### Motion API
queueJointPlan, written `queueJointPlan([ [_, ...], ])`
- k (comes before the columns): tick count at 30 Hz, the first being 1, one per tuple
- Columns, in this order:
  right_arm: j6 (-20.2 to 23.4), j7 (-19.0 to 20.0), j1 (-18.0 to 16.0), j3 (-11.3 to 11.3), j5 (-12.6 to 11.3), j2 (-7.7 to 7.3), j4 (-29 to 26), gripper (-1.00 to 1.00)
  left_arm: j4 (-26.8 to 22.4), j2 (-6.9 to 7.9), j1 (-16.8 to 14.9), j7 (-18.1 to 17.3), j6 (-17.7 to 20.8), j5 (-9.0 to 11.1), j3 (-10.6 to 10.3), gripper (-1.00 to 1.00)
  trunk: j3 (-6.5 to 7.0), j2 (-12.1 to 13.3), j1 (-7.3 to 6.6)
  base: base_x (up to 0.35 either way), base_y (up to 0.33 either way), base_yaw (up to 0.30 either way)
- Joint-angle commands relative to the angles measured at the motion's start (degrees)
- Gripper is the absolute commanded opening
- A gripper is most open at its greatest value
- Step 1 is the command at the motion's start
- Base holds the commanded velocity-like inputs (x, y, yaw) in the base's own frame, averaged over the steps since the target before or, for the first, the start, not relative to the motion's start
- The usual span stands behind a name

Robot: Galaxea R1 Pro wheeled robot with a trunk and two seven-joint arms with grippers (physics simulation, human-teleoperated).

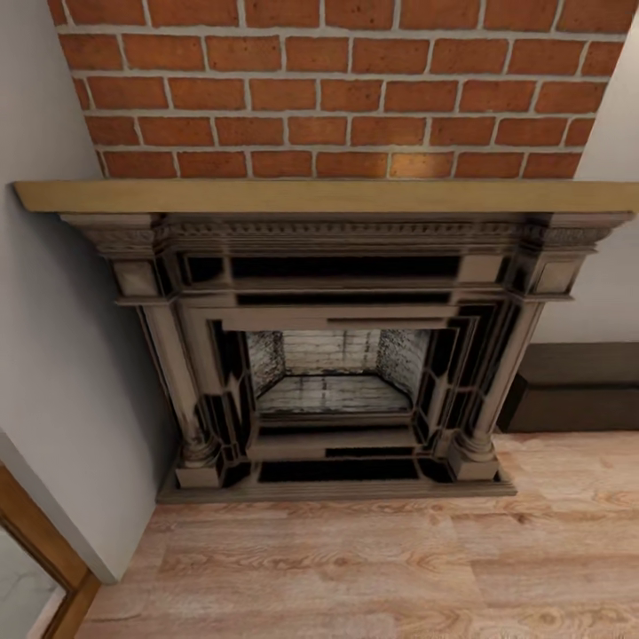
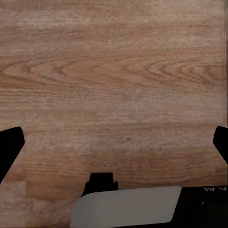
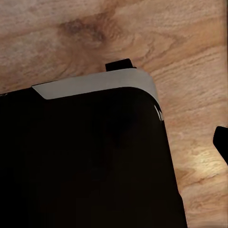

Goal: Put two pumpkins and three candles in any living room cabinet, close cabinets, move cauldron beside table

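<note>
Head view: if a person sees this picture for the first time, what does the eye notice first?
The ornate grey fireplace fills the middle, standing on the wood floor. Above its pale mantel shelf rises a red brick wall. A low dark brown cabinet sits beside the fireplace at the right edge.

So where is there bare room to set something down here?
The wood floor before the fireplace is bare, from the grey wall across to the dark cabinet. The mantel shelf is bare too. Nothing looks crowded.

Left gripper [image 2: 114,142] points down with fingers spread wide; right gripper's one visible finger [image 3: 221,142] sits beside the robot's black base [image 3: 85,161].
</note>
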Motion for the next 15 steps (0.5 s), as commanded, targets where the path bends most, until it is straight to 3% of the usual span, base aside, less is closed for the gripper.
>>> queueJointPlan([
  [1,-0.3,-0.1,-0.1,0.5,-0.4,0.04,0.2,1.00,0.0,0.02,0.0,0.0,-0.2,0.4,-0.5,1.00,-0.05,0.0,0.00,0.000,0.000,-0.279],
  [15,-0.3,-0.1,-0.1,0.5,-0.3,0.04,0.2,1.00,0.0,0.01,0.0,0.0,-0.2,0.4,-0.5,1.00,-0.05,0.0,0.00,0.000,0.000,-0.281],
])
